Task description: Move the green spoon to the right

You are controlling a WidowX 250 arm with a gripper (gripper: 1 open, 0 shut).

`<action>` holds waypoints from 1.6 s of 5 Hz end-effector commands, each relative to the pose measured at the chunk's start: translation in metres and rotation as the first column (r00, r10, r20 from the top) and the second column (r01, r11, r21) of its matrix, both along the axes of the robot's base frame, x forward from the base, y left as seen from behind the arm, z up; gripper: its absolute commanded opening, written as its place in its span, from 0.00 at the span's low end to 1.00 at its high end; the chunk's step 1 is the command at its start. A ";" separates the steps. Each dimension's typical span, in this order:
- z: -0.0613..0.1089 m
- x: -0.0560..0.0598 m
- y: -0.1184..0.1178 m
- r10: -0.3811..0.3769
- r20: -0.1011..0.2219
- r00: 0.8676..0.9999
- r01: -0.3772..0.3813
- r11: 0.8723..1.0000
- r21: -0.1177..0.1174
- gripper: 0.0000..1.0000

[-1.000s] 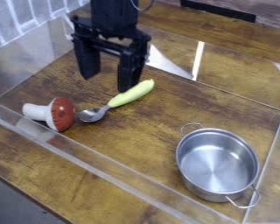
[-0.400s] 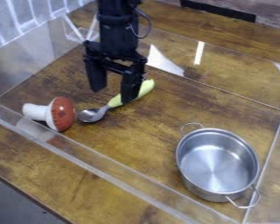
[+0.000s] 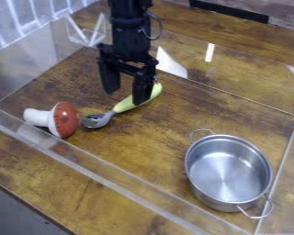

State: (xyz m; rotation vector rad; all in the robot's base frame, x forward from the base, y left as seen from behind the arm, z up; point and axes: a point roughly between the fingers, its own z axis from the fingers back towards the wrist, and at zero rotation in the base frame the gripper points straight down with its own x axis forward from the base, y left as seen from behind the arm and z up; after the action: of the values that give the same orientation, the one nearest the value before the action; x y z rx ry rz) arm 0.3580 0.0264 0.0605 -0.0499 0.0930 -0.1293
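Green spoon [image 3: 139, 98] sits under our open claw [image 3: 128, 99]; if we close off-centre on its rounded handle, it could roll out.

The dark arm reaches down from the top, its gripper [image 3: 129, 97] pointing downward with fingers spread apart

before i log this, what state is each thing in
claw: open, over the spoon, holding nothing that i can make out
spoon: lying flat, bowl end toward the mushroom
mushroom toy: on its side, red cap beside the spoon's bowl
pot: upright, no lid, nothing inside
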 end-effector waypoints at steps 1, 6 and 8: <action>0.010 0.006 0.007 -0.002 0.057 0.998 0.002 1.000 -0.007 1.00; -0.011 0.018 0.006 0.019 0.057 0.998 -0.017 0.999 -0.039 0.00; 0.002 0.020 0.014 0.124 0.085 0.989 -0.120 0.991 -0.054 0.00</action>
State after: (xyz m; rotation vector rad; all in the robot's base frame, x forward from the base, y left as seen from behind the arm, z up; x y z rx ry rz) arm 0.3726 0.0337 0.0358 -0.1102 0.0732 -0.0241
